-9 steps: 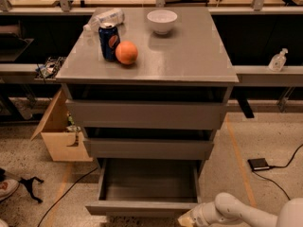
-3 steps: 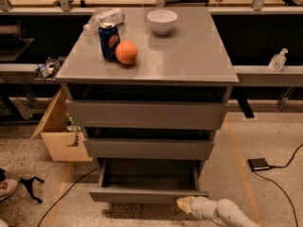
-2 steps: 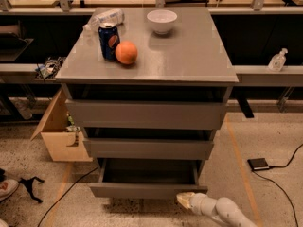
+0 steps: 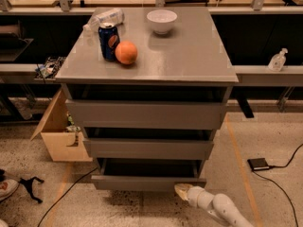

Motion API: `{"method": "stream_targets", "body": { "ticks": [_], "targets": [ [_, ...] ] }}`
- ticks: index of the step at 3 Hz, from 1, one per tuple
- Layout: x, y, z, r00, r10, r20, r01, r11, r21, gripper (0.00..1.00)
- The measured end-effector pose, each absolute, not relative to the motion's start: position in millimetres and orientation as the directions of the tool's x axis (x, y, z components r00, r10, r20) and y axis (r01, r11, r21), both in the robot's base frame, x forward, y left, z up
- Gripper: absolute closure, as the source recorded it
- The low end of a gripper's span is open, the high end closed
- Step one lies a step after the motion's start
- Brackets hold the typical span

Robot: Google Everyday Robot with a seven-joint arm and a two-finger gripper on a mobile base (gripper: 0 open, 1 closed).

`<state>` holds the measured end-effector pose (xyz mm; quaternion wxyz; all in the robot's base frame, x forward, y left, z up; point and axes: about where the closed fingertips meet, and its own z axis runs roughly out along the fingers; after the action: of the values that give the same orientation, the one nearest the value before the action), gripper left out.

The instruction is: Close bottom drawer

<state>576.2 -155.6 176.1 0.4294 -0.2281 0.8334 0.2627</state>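
Observation:
The bottom drawer [image 4: 147, 182] is the lowest and narrowest of three grey handle-less drawers in the grey cabinet [image 4: 189, 60]. It stands pulled out only a short way, with a thin strip of its dark inside showing. My gripper [image 4: 182, 190], on a white arm coming from the lower right, sits low against the right end of the drawer's flat front.
On the cabinet top stand a blue can [image 4: 109, 41], an orange [image 4: 126, 53], a white bowl [image 4: 162, 21] and a lying plastic bottle [image 4: 105, 18]. An open cardboard box [image 4: 59, 136] stands left of the cabinet. A black device with a cable [image 4: 259, 164] lies on the floor at right.
The bottom drawer has slid back into the cabinet, from wide open to nearly shut. My gripper has moved forward with it, staying at the right end of its front.

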Motion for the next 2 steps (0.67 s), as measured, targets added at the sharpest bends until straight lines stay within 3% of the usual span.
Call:
{"method": "stream_targets", "body": {
  "ticks": [2],
  "targets": [
    [604.5,-139.0,193.2,-0.467,-0.121,-0.876,-0.594,0.777,0.209,1.00]
  ]
}}
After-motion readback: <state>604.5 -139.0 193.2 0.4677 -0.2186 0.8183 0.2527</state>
